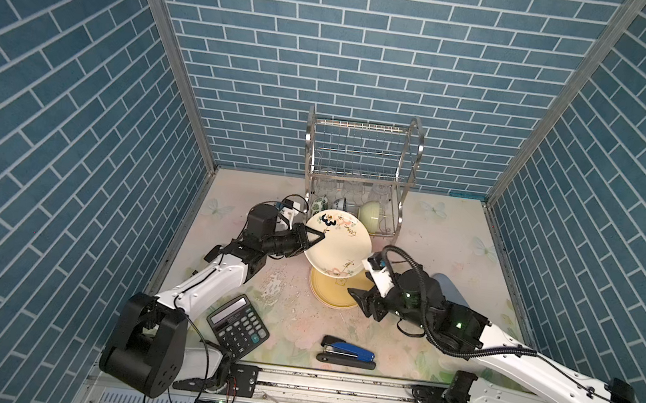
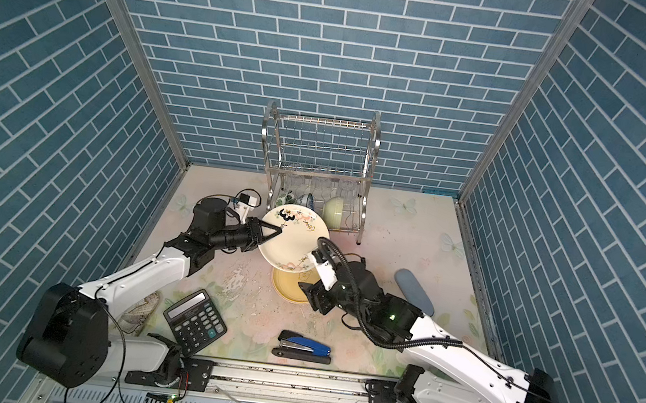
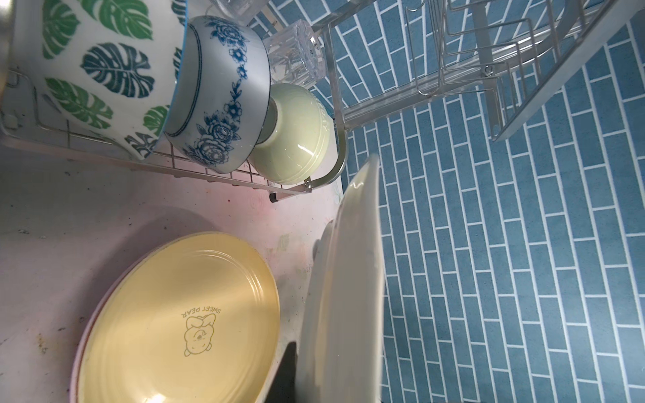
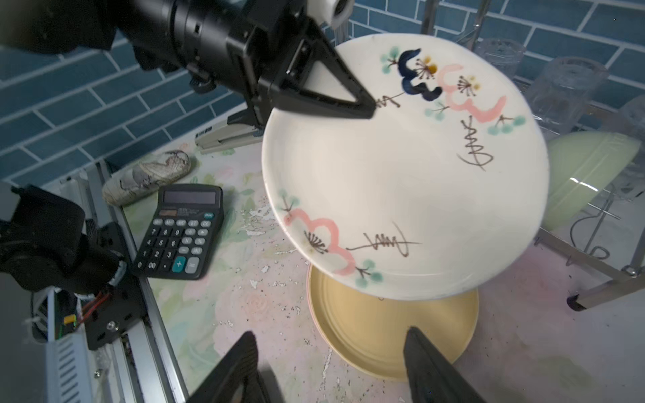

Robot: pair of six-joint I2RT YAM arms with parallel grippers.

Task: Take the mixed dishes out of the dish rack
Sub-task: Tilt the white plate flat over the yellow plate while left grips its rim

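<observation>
My left tool (image 1: 319, 239) clamped on the floral plate (image 1: 342, 251), tilted over the yellow plate (image 1: 333, 293) mid desk (image 1: 445, 247), my right tool (image 4: 331, 335) gaping empty beside, bowls (image 1: 370, 214) in rack (image 1: 361, 165) at back edge

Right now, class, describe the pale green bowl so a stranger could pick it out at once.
Find the steel dish rack. On its lower shelf three bowls lie tipped in a row; the pale green bowl is rightmost in both top views. The leaf-print bowl and the blue-flowered bowl are patterned; this one is plain.
</observation>
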